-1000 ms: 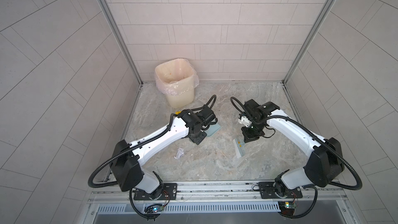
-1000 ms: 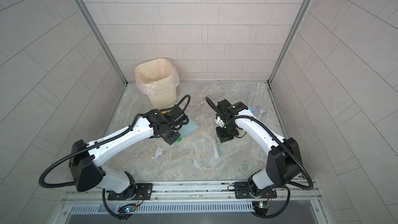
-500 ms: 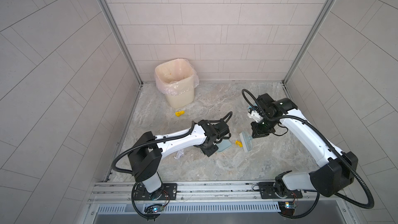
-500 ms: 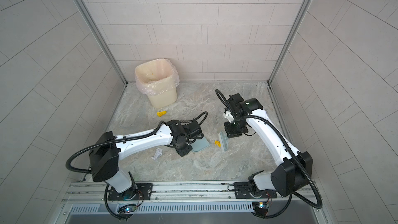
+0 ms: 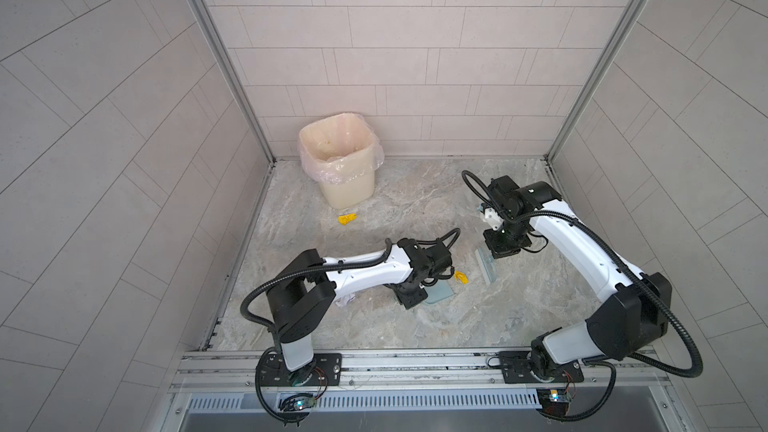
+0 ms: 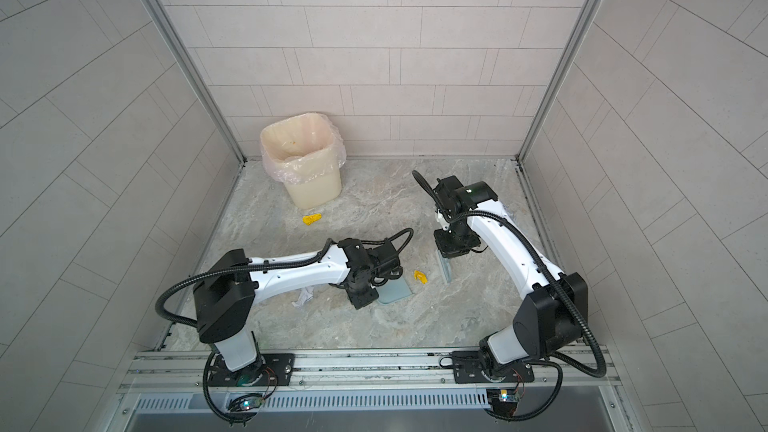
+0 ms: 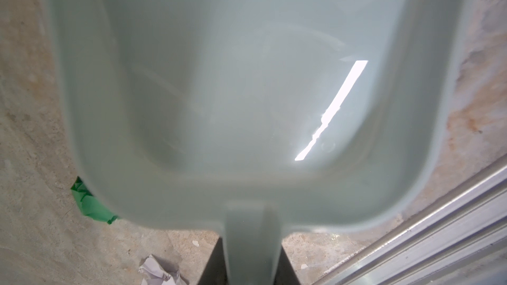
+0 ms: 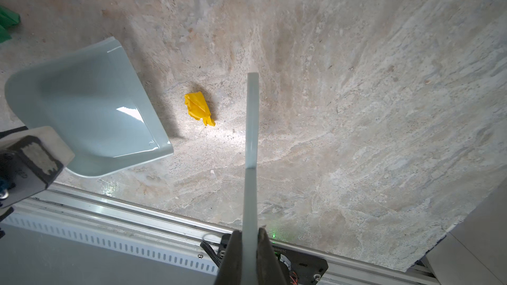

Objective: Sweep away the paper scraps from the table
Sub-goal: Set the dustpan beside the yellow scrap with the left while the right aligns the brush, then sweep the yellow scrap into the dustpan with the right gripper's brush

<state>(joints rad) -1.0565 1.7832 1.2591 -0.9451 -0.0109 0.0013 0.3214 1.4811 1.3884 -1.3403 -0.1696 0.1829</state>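
Note:
My left gripper [image 7: 252, 259] is shut on the handle of a pale blue dustpan [image 5: 438, 293] [image 7: 247, 78] that lies low on the marbled table [image 5: 415, 326]. The right gripper [image 8: 249, 245] is shut on a pale blue hand brush [image 5: 487, 268] [image 8: 252, 119], which points down at the table. Between pan mouth and brush lies a yellow paper scrap [image 5: 461, 277] [image 8: 199, 108]. A second yellow scrap [image 5: 347, 219] lies in front of the bin. A white scribbled wad [image 5: 345, 300] [image 7: 159, 271] sits under the left arm. A green scrap [image 7: 90, 204] peeks out beside the pan.
A cream bin [image 5: 340, 168] lined with a plastic bag stands at the back left corner. Grey-beige tiled walls close in three sides. An aluminium rail [image 5: 415, 361] with both arm bases runs along the front edge.
The left arm has carried the dustpan a little towards the front and to the right. The right arm has drawn the brush rightward. A yellow scrap now lies between pan and brush.

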